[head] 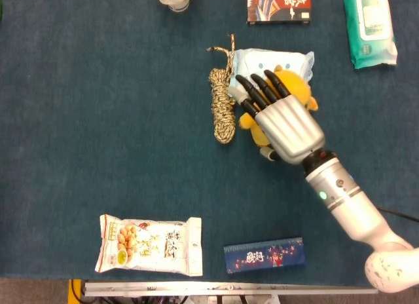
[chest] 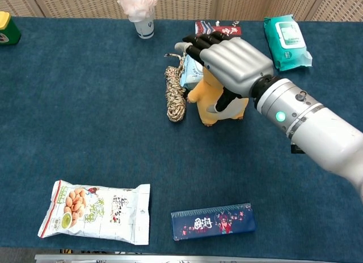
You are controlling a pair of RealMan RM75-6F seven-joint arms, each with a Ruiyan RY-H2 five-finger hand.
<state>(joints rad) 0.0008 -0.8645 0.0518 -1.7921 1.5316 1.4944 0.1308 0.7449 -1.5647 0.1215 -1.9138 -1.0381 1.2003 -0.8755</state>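
One hand in my view: right hand (chest: 232, 62) draped over yellow plush toy (chest: 211, 101), fingers spread; grip I cannot confirm; rope coil (chest: 174, 94) just beside.

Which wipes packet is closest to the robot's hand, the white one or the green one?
The white wipes packet, lying right behind the yellow plush toy under the right hand. The green wipes packet sits far off at the table's back right corner.

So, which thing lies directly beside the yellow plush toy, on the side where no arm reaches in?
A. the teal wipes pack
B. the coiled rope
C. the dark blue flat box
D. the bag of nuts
B: the coiled rope lies just beside the yellow plush toy, on the side away from the right hand that covers the toy; the other three things lie much farther off.
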